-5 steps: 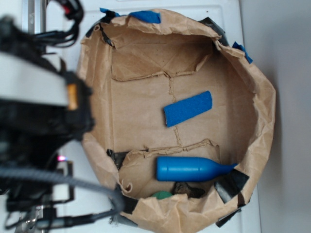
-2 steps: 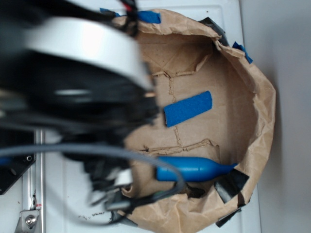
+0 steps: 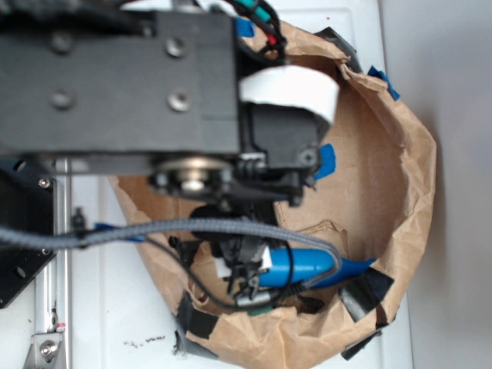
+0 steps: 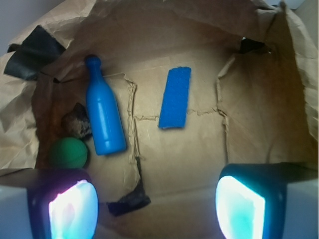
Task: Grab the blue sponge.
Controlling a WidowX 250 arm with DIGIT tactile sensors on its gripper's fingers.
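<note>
the blue sponge (image 4: 175, 97) lies flat on the brown paper (image 4: 189, 154), in the middle of the paper nest. the hand (image 4: 157, 204) hangs above it with its two fingers (image 4: 239, 206) spread wide apart, holding nothing. a blue bottle (image 4: 103, 115) lies to one side of the sponge, not touching it. a green ball (image 4: 69, 153) and a dark lump (image 4: 76, 122) sit close by the bottle.
</note>
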